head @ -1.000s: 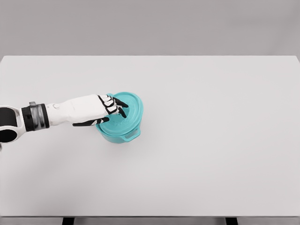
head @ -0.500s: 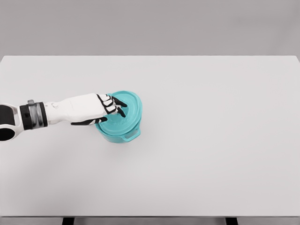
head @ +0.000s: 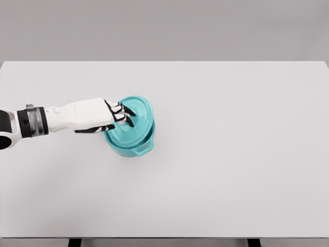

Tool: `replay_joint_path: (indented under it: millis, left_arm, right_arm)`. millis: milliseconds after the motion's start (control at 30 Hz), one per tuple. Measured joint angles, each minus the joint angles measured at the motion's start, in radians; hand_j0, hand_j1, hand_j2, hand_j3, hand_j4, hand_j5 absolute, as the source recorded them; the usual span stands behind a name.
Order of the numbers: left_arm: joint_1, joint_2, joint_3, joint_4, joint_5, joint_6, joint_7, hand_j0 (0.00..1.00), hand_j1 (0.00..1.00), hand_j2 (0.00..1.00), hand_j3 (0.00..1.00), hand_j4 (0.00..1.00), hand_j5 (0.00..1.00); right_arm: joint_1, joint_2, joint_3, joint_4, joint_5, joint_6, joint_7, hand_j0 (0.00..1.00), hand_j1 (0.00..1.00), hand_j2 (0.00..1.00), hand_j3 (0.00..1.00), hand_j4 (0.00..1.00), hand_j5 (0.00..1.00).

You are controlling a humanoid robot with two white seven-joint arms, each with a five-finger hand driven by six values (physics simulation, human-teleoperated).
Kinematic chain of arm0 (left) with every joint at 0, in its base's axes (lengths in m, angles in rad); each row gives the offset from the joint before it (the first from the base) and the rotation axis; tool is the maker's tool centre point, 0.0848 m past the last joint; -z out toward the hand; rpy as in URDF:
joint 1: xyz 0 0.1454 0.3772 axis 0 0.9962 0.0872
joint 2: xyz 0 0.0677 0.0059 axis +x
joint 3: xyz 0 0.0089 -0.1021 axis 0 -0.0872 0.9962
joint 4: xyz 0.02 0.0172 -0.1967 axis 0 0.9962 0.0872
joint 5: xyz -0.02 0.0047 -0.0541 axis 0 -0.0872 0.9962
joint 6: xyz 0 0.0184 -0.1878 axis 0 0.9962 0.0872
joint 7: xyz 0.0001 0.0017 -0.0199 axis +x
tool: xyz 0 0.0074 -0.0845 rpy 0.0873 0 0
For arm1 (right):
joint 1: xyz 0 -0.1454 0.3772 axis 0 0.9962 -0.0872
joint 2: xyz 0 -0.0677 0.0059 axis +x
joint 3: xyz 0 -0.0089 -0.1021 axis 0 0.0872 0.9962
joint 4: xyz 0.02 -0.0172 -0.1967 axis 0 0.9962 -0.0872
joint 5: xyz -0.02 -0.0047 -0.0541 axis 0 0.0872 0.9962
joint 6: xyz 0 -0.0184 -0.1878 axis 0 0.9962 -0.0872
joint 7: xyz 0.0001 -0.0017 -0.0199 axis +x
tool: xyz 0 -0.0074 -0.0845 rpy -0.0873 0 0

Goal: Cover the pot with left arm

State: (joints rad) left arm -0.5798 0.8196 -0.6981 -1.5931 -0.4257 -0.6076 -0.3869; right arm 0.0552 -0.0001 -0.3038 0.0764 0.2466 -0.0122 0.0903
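Observation:
A teal pot stands on the white table, left of the middle. Its teal lid sits tilted over the pot's top, shifted a little to the back. My left hand reaches in from the left and has its fingers curled on the lid's centre, where the knob is hidden under them. The thumb lies along the lid's left rim. The right arm does not show in the head view.
A small side handle sticks out of the pot at the front right. The table's front edge runs along the bottom of the picture, with two dark legs below it.
The left hand has drawn slightly left and back with the lid, and the lid now sits higher and more tilted over the pot.

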Motion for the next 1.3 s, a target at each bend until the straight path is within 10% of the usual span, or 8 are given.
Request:
replay_joint_path:
  millis: [667, 1300]
  left_arm:
    - [0.002, 0.007, -0.007, -0.002, 0.005, 0.001, 0.001, 0.52, 0.52, 0.52, 0.52, 0.52, 0.52]
    - [0.003, 0.006, -0.008, -0.002, -0.004, -0.001, 0.000, 0.84, 0.84, 0.84, 0.84, 0.84, 0.84]
  right_arm:
    - [0.000, 0.000, 0.000, 0.000, 0.000, 0.000, 0.000, 1.00, 1.00, 1.00, 1.00, 1.00, 1.00]
    - [0.000, 0.000, 0.000, 0.000, 0.000, 0.000, 0.000, 1.00, 1.00, 1.00, 1.00, 1.00, 1.00]
